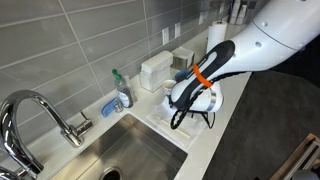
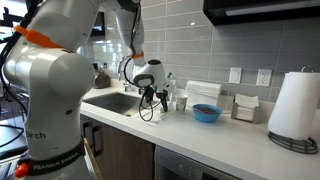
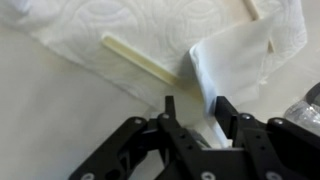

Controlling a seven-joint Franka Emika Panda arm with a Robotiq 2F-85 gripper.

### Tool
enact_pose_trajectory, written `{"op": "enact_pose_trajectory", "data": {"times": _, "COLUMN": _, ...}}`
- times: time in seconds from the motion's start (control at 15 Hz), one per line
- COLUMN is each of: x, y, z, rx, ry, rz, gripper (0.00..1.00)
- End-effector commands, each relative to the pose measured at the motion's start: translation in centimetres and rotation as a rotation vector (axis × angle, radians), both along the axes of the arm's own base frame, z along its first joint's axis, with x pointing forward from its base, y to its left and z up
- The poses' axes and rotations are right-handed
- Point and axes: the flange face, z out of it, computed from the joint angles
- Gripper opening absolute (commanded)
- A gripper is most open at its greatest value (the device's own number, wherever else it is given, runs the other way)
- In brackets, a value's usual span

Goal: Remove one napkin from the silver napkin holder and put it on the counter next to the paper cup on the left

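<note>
Now find gripper (image 3: 194, 102) half open, straddling raised fold of napkin (image 3: 240, 50), seemingly not pinching. Judge it light, limp, easily torn; take doubled fold edge, not 1 loose ply.

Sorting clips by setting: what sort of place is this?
Probably a kitchen or kitchenette: a stainless sink with a faucet, a grey tiled backsplash, and a paper-towel roll on the white counter.

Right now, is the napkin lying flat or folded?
Partly folded. In the wrist view most of the napkin lies spread on the counter, but one corner is folded over near the gripper.
</note>
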Motion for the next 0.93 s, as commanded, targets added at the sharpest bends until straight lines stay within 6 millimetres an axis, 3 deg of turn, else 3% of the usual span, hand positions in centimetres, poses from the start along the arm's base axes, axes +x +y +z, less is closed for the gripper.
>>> {"op": "enact_pose_trajectory", "data": {"times": 0.0, "x": -0.3, "y": -2.0, "z": 2.0, "rx": -0.143, "ry": -0.077, "rz": 0.064, "gripper": 0.80}}
{"op": "enact_pose_trajectory", "data": {"times": 0.2, "x": -0.2, "y": -3.9, "z": 2.8, "rx": -0.235, "ry": -0.058, "rz": 0.139, "gripper": 1.00}}
{"op": "enact_pose_trajectory", "data": {"times": 0.33, "x": 0.5, "y": -4.2, "z": 4.1, "rx": -0.304, "ry": -0.058, "rz": 0.220, "gripper": 1.00}}
{"op": "enact_pose_trajectory", "data": {"times": 0.53, "x": 1.7, "y": -3.6, "z": 8.0, "rx": -0.359, "ry": -0.048, "rz": 0.345, "gripper": 1.00}}
{"op": "enact_pose_trajectory", "data": {"times": 0.8, "x": 2.7, "y": -4.1, "z": 15.4, "rx": -0.302, "ry": -0.010, "rz": 0.533, "gripper": 1.00}}
{"op": "enact_pose_trajectory", "data": {"times": 0.87, "x": 3.1, "y": -3.1, "z": 12.3, "rx": -0.374, "ry": -0.036, "rz": 0.445, "gripper": 1.00}}
